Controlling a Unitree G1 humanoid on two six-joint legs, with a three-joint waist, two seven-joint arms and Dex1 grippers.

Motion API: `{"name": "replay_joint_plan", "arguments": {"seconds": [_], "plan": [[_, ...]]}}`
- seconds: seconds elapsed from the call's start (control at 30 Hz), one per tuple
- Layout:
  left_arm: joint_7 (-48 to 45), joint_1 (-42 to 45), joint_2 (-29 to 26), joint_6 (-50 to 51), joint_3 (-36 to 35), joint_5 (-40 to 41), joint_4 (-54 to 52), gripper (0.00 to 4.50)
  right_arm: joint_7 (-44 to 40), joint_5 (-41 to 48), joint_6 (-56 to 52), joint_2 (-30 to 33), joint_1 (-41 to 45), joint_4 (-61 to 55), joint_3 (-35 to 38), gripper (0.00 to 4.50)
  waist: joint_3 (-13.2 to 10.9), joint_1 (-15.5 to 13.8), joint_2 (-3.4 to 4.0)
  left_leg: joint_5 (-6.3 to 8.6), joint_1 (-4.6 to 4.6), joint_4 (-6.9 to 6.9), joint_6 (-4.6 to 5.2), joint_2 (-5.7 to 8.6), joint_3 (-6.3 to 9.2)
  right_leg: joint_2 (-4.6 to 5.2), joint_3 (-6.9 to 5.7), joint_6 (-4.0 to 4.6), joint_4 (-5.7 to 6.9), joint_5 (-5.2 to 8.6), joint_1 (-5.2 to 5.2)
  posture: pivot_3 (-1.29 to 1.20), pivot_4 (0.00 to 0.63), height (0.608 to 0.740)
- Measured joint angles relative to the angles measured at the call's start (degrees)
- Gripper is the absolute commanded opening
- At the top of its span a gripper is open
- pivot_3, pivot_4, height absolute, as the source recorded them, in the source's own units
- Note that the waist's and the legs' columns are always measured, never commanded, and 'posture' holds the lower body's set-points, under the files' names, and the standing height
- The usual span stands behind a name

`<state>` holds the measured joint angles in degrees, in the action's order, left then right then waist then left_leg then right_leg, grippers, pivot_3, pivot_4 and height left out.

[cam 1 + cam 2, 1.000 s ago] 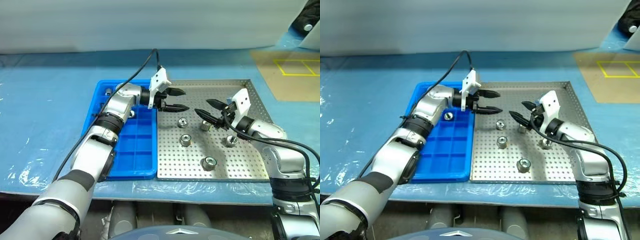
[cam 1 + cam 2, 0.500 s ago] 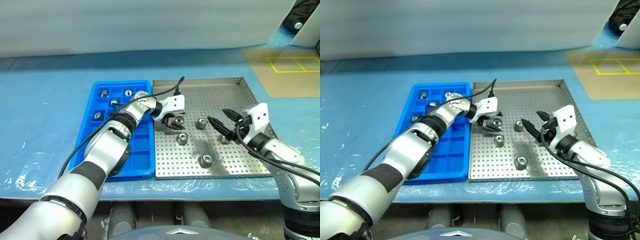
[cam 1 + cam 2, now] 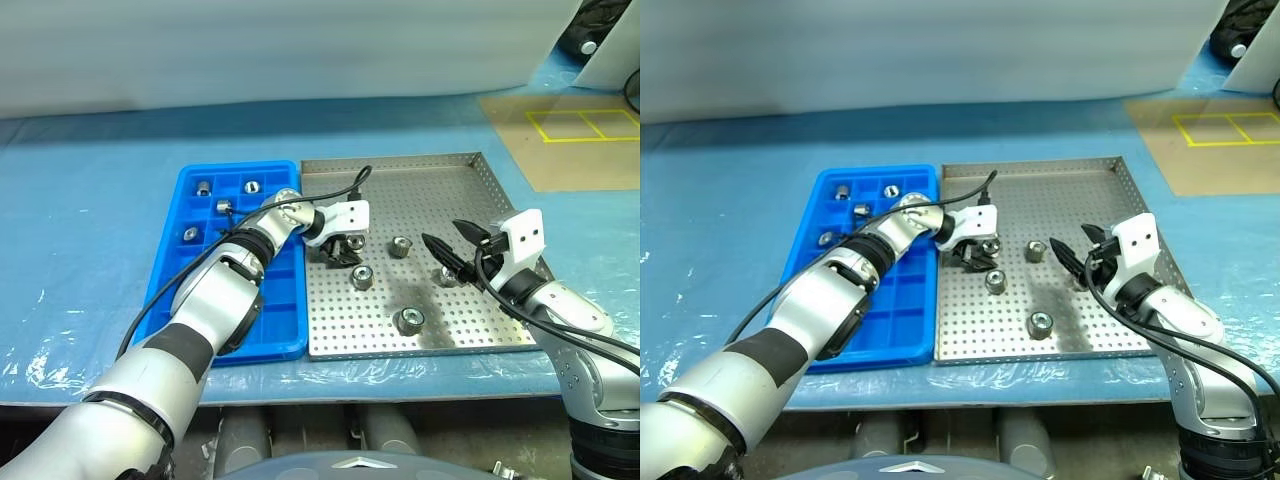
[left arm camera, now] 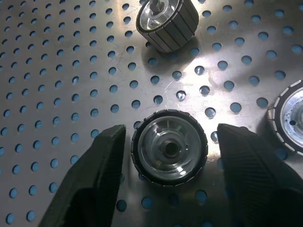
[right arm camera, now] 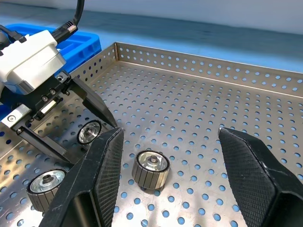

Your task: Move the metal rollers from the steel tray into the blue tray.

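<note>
Over steel tray (image 3: 470,170), left end effector (image 4: 168,149) lowered, straddling roller (image 4: 169,146)

Our left arm stretched forward and across to right, wrist bent down, left pincer (image 3: 343,249) tilted downward, black fingers (image 4: 90,182) parted, one each side of roller, small gap on both sides, not clamped. Our right arm bent at elbow, forearm angled inward to left, right pincer (image 3: 452,247) roughly level, fingers (image 5: 94,184) spread wide, holding nothing
</note>
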<state>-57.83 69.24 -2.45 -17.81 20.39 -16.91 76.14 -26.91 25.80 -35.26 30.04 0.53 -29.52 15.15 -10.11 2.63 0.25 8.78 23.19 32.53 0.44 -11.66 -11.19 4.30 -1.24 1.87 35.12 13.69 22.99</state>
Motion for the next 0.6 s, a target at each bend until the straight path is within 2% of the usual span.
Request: {"name": "replay_joint_plan", "arguments": {"seconds": [0.07,0.4,0.5,0.6], "plan": [[0.16,-0.03,-0.03,-0.03,-0.05,-0.26,0.01,1.91,0.37,0.0,0.02,0.0,0.0,0.0,0.0,3.3,0.0,0.02,0.0,0.0,-0.01,0.0,0.0,0.0,0.0,0.0,0.0,0.0,0.0,0.0,-0.01,-0.6,0.15,0.74],[-0.23,-0.09,0.14,-0.07,-1.12,-0.33,0.03,1.77,1.34,-0.03,0.25,0.0,-0.79,0.0,-0.02,3.3,0.0,0.09,0.01,0.05,0.04,-0.07,0.1,0.0,0.01,0.0,0.0,-0.01,-0.18,-0.01,-0.01,-0.57,0.15,0.74],[-3.66,-0.15,-0.14,-0.31,-3.87,1.85,-0.11,1.77,1.26,-0.03,0.26,0.0,-0.15,0.02,-0.2,3.3,0.0,0.03,0.01,0.05,0.05,-0.1,0.1,0.0,0.01,0.0,0.0,-0.01,-0.22,-0.01,0.0,-0.56,0.15,0.74],[-11.69,-0.11,-1.38,-0.37,-8.06,6.85,-2.17,1.77,0.68,0.03,0.26,0.0,2.14,0.21,-0.83,3.3,0.0,-0.06,0.01,0.05,0.03,-0.15,0.1,-0.01,0.01,0.0,0.01,0.0,-0.21,-0.02,0.02,-0.49,0.15,0.74]]}}
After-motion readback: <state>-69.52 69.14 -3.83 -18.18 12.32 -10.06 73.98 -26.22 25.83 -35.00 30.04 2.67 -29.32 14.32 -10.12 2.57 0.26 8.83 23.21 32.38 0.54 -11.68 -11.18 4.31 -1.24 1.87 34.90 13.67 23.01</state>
